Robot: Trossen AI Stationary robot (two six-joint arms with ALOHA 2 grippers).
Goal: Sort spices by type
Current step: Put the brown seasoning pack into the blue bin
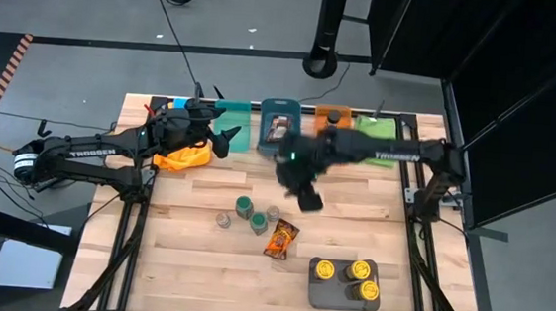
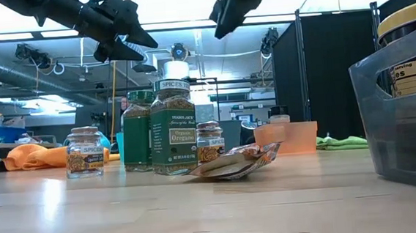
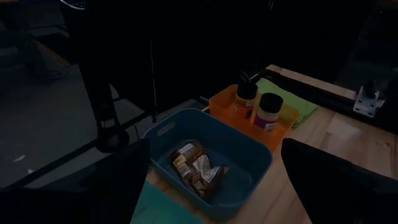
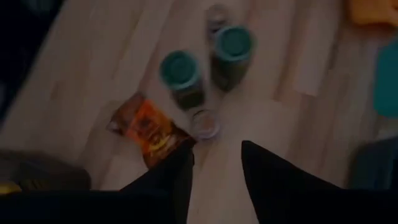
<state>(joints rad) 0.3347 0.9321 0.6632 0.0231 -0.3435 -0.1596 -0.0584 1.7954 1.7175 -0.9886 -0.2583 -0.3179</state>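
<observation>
The right gripper hangs above the counter, fingers parted and empty, the green-lidded jars and orange packet lying just beyond it.

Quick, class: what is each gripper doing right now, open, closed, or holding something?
Left gripper: jaws open, empty, raised near the blue bin.
Right gripper: jaws apart, holding nothing, above the orange packet and the green-lidded jars.
</observation>
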